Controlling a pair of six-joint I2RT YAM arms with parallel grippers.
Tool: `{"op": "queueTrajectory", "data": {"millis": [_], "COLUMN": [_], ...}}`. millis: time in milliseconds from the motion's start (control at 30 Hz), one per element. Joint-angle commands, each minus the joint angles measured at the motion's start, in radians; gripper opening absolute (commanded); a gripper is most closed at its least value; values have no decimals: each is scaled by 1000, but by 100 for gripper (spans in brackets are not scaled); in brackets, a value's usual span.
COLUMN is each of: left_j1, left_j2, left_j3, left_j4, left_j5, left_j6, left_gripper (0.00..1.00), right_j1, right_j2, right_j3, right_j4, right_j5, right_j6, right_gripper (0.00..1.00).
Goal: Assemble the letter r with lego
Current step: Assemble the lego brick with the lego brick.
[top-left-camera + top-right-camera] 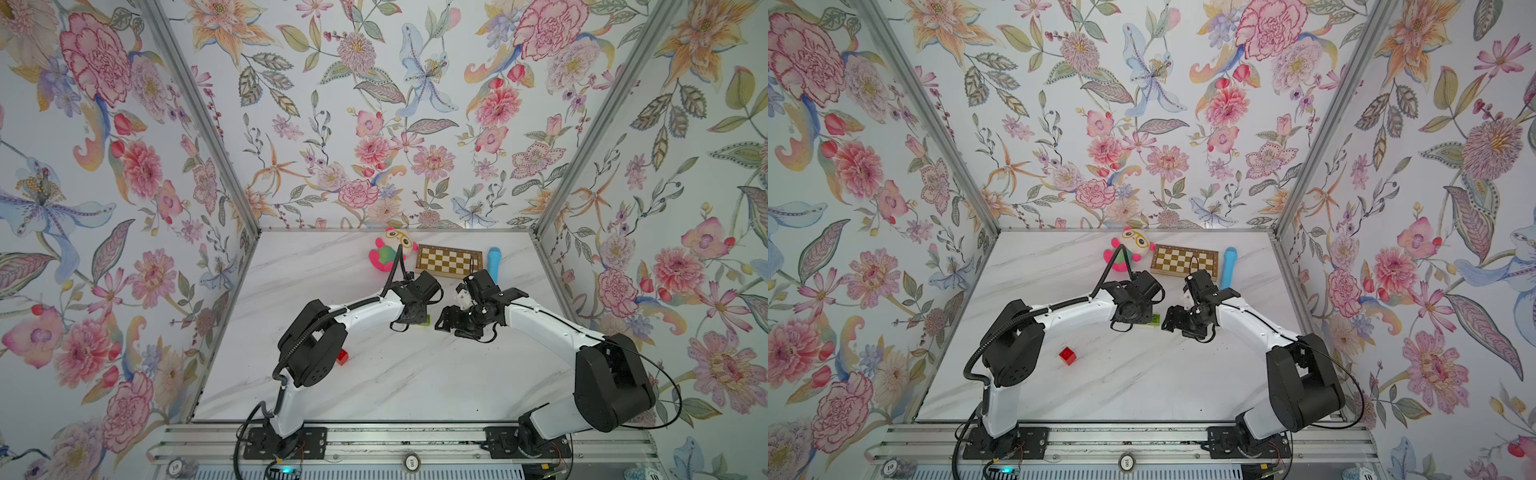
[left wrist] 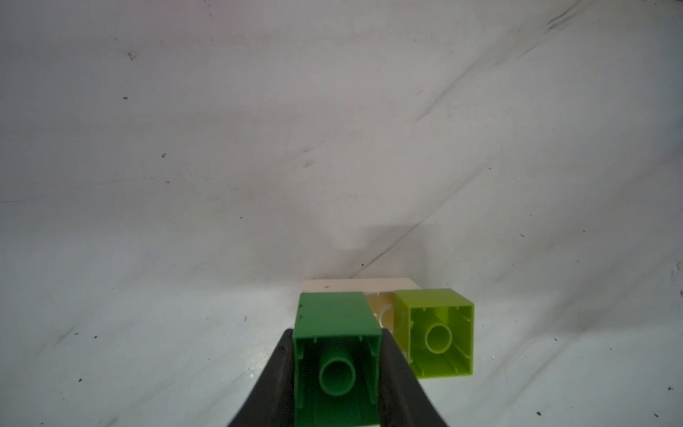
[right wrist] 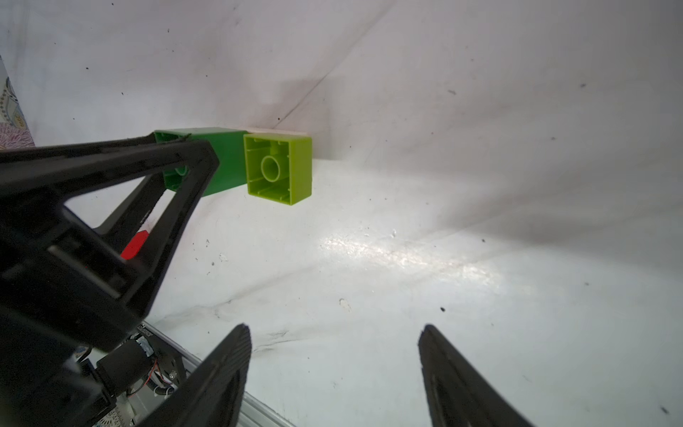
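Since the red brick (image 1: 1067, 356) lay loose on the table (image 1: 1142, 386), near and to the left and well apart from the other bricks, the stem lacked its last piece. Adding it was, by my judgement, the step in hand. The next move would call for one arm to fetch the red brick and press it onto the open underside of the dark green brick (image 2: 332, 314) while the other arm held the rest steady.

Farther in, at mid-table, the left gripper (image 2: 337, 345) was clamped on the dark green brick. That brick sat joined to the cream-white brick (image 2: 354, 285), with the lime brick (image 2: 436, 332) alongside on the same white piece. Just to the right, the right gripper (image 3: 335, 331) stood spread wide and empty, touching nothing. The chessboard (image 1: 1185, 260) lay at the far edge.
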State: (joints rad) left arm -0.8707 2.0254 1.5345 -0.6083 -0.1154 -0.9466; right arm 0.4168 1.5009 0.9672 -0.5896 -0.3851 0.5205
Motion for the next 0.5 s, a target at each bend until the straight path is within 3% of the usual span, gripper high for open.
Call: {"op": "queueTrajectory", "data": {"millis": [0,200,467], "left_j1": [1,1,1], "left_j2": [80,68,51], "left_j3": [-23,28,105], "left_j4": [-104,-134,-177], "left_j5": [52,36,3], "left_j6": [15,29,38], "left_gripper": [39,48,52], "right_j1": [-9,-18,-33], "right_j2": [-28,-46,-88], "right_j3": [-8,-16,-37], "right_j4": [-13,-13,-15], "right_j5": [9,5,9], "right_j6": [6,5,2], "right_gripper": [76,81,83]}}
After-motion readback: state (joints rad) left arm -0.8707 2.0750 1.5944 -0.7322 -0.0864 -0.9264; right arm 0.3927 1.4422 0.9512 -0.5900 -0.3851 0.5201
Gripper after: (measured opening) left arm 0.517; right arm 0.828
